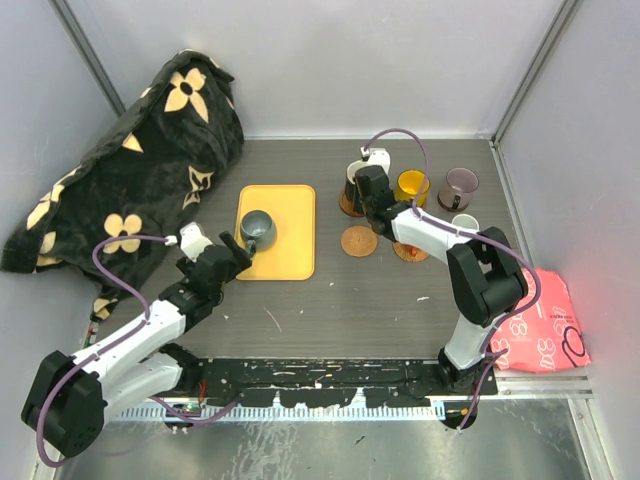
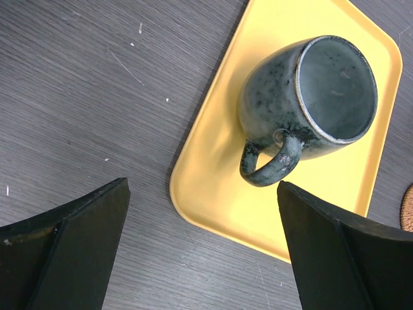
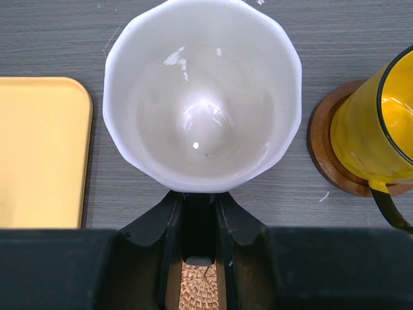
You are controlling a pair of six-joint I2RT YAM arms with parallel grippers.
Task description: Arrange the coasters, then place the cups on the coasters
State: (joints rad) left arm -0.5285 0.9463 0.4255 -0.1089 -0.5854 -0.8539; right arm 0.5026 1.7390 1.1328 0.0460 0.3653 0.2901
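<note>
Table (image 1: 400,300): dark grey woodgrain.
Left gripper (image 2: 201,194): wide open, empty, near speckled grey ceramic mug (image 2: 303,97).
Right gripper (image 3: 199,200): pinching cream-lined black cup (image 3: 203,103).
Handling: likely slick, brittle; handle best hold.

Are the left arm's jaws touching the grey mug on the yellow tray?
Apart. In the left wrist view, bare yellow tray shows between the grey mug and the open left gripper.

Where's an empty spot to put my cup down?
Biggest bare patch: the table between the yellow tray, the empty coaster and the near edge. The tray's right half is free, beside the grey mug. Crowded: back right, where the right gripper holds the black cup among other cups.
</note>
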